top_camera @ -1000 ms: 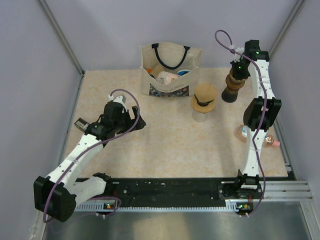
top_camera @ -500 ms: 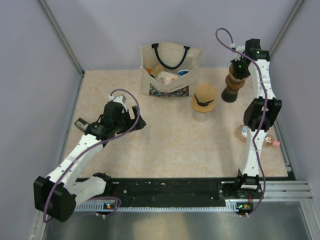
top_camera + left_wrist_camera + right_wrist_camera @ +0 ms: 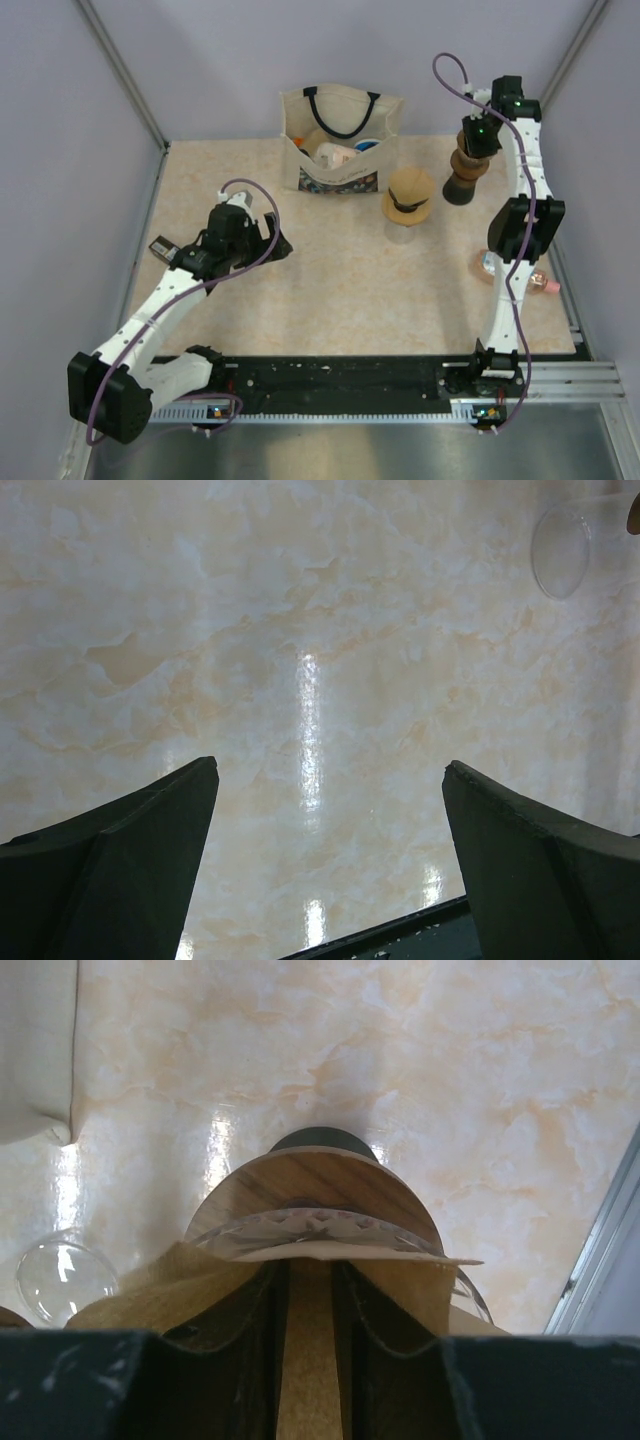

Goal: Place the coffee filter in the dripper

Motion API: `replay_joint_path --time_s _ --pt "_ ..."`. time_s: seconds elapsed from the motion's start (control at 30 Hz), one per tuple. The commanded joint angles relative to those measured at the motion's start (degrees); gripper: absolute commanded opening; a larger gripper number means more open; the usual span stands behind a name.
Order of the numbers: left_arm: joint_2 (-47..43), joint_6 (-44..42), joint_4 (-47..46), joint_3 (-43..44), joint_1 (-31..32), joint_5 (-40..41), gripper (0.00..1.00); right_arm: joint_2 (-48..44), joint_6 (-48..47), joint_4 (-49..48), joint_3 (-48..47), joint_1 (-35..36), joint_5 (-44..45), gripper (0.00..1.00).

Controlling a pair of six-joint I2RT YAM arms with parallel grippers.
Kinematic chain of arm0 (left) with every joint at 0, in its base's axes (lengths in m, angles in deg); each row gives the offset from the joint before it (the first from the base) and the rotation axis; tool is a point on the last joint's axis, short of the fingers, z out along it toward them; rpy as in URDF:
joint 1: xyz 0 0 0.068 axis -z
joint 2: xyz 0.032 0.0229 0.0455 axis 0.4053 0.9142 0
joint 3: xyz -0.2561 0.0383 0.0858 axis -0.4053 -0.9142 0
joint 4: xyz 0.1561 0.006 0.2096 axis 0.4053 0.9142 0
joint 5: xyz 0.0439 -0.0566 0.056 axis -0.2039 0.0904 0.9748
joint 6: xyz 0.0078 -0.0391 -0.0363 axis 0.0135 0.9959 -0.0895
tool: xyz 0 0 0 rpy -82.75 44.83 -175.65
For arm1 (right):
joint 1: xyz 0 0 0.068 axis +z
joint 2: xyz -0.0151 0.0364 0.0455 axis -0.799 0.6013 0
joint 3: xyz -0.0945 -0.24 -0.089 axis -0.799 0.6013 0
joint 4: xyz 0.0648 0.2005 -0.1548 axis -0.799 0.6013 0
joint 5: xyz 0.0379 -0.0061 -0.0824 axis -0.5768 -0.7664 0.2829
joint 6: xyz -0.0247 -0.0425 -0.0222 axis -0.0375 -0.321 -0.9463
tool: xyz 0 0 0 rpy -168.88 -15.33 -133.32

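Upper right of overhead frame: your right claw (image 3: 308,1295), jaws narrow, grip unclear, sat over coffee filter (image 3: 130,1295) in dripper (image 3: 310,1185). Left claw (image 3: 330,768) gaped idle. Seating step; next called for clean release, straight lift.

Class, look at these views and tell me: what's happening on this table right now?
The right gripper is at the far right of the table, down on the dripper, with the tan coffee filter lying around its fingers at the dripper's ribbed rim. The jaws stand narrowly apart; whether they pinch the paper cannot be told, nor whether the filter is fully seated. The left gripper hangs wide open over the table, holding nothing.
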Motion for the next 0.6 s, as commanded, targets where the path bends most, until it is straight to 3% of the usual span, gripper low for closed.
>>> replay_joint_path --time_s 0.0,0.2,0.37,0.57 --pt "-1.67 0.58 -2.1 -0.79 -0.16 -0.63 0.99 -4.86 0.61 -1.54 -1.0 0.71 -1.35 0.25" --pt "-2.37 0.67 -2.01 -1.05 -0.25 -0.63 0.99 -6.18 1.14 -1.62 -1.09 0.71 -2.23 0.08" --pt "-2.72 0.67 -2.01 -1.23 -0.25 -0.63 0.99 -7.23 1.58 -1.71 -1.09 0.71 -2.5 0.12" --pt "-2.9 0.49 -2.01 -1.4 -0.16 -0.54 0.99 -7.76 1.93 -1.71 -1.26 0.71 -2.06 0.09"
